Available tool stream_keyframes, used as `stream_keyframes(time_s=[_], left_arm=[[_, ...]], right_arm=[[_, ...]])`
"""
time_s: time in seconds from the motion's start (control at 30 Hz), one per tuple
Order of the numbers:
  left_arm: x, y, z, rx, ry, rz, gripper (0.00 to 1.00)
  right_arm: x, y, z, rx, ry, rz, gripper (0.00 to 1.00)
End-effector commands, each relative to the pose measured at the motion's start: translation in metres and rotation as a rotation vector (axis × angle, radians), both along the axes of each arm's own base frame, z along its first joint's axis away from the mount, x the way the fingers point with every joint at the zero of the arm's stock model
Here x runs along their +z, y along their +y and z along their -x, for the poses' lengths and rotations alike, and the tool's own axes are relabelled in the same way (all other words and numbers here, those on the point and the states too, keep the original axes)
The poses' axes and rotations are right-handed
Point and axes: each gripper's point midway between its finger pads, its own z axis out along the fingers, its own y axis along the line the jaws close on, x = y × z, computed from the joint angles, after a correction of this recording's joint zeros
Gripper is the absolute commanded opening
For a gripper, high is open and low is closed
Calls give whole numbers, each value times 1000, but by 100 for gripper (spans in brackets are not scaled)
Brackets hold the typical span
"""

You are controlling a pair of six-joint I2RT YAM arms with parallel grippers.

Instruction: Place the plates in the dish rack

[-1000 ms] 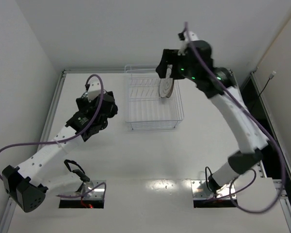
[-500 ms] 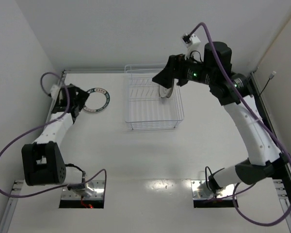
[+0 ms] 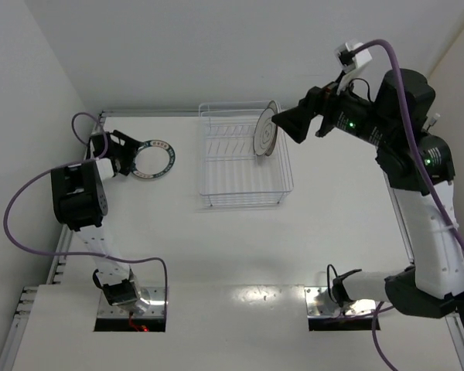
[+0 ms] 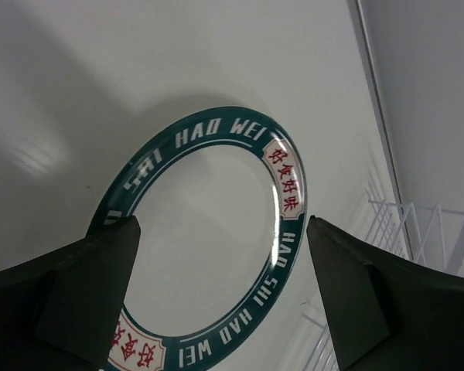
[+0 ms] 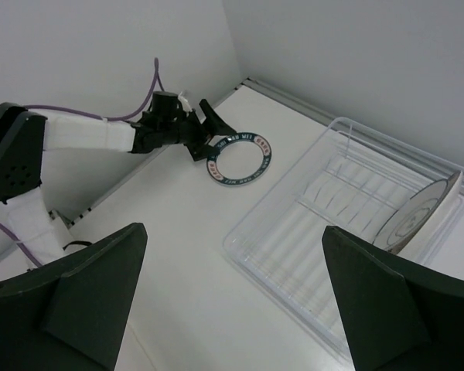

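A white plate with a dark teal lettered rim [image 3: 154, 158] lies flat on the table left of the dish rack [image 3: 247, 202]. My left gripper [image 3: 127, 154] is open at the plate's left edge, low over the table. In the left wrist view the plate [image 4: 209, 232] lies between and beyond the open fingers [image 4: 85, 294]. A grey-rimmed plate [image 3: 264, 137] stands on edge at the rack's right end. My right gripper [image 3: 290, 124] is open and empty, raised to the right of that plate. The right wrist view shows the rack [image 5: 278, 182], the standing plate [image 5: 414, 220] and the flat plate [image 5: 238, 158]. The orange-centred plate is out of view.
The left arm lies along the table's left edge by the side wall. The back wall runs just behind the rack. White rack wires [image 4: 417, 224] show at the right of the left wrist view. The arm bases stand at the near edge.
My right gripper has let go of the grey-rimmed plate in the rack and drawn back to the right and up. My left arm moved left and down, uncovering the teal-rimmed plate.
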Motion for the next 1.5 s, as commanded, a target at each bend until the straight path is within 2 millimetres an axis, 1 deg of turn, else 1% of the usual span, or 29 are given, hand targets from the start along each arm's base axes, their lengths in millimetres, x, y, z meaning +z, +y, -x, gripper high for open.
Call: stream_keyframes(time_s=[0.0, 0.1, 0.13, 0.17, 0.2, 0.23, 0.3, 0.37, 0.47, 0.5, 0.53, 0.57, 0.6, 0.67, 0.7, 0.73, 0.77, 0.83, 0.87, 0.9, 1.0, 1.03, 1.1, 1.17, 1.2, 1.27, 1.3, 1.37, 1.47], left_arm=[[-11, 0, 4, 28, -16, 95, 86], [-12, 13, 13, 121, -13, 65, 85], [-13, 15, 13, 131, -12, 58, 85], [-10, 21, 12, 128, -12, 40, 85], [-24, 18, 15, 97, 39, 32, 85], [-16, 22, 6, 76, 25, 29, 85], [-16, 23, 0, 49, 37, 14, 86], [-13, 22, -5, 32, 25, 11, 86], [1, 21, -15, 23, -35, 22, 86], [12, 20, -20, 16, -74, 30, 86], [16, 20, -22, 16, -83, 28, 86], [22, 20, -25, 8, -96, 29, 86], [34, 20, -26, 7, -118, 22, 86], [41, 23, -22, 28, -125, 7, 86], [54, 34, -19, 63, -152, -17, 87], [57, 33, -17, 69, -165, -10, 88], [53, 46, -9, 103, -162, -3, 88], [52, 55, -5, 113, -157, 18, 88], [48, 58, -2, 104, -142, 8, 88], [41, 54, 3, 90, -106, 12, 88], [37, 51, 7, 55, -76, -6, 88], [29, 54, 13, 59, -59, -8, 87], [13, 42, 23, 20, -34, 30, 84], [3, 34, 28, -1, -26, 63, 80], [0, 26, 28, -34, -24, 101, 75], [-28, 11, 36, -84, 39, 174, 71], [-31, 9, 34, -115, 54, 177, 69], [-48, 4, 44, -140, 131, 193, 69], [-54, 5, 49, -151, 155, 170, 67]], right_arm=[[-5, -12, -6, -65, -12, 13, 95], [-6, -19, -12, -106, -13, 16, 95], [-15, -18, -14, -106, 10, 26, 95], [-17, -17, -17, -106, 7, 25, 95], [-15, -20, -19, -115, -1, 21, 95], [-19, -18, -24, -115, 11, 26, 95], [-14, -19, -31, -124, -1, 21, 96], [-20, -13, -41, -92, 16, 23, 96], [-32, -2, -50, -29, 55, 26, 96], [-30, 0, -49, -15, 47, 21, 96], [-34, 3, -51, -5, 66, 17, 96], [-31, 1, -53, -5, 55, 12, 96], [-35, 1, -53, -5, 63, 14, 96], [-37, 0, -55, -2, 64, 13, 96], [-38, 0, -53, 7, 60, 10, 96], [-42, 1, -54, 7, 70, 13, 96], [-46, -1, -55, 8, 79, 14, 96], [-50, -3, -50, 8, 88, 16, 96], [-55, -6, -53, -3, 99, 19, 96], [-53, -7, -49, -3, 90, 16, 96], [-48, -17, -43, -41, 64, 13, 97], [-53, -22, -47, -62, 75, 17, 99], [-49, -26, -45, -71, 64, 13, 99], [-55, -26, -45, -70, 76, 25, 99], [-55, -26, -45, -70, 76, 25, 99], [-52, -28, -44, -82, 67, 25, 99], [-52, -30, -45, -91, 67, 26, 100], [-53, -32, -47, -109, 66, 28, 100], [-57, -31, -48, -111, 83, 25, 100]])
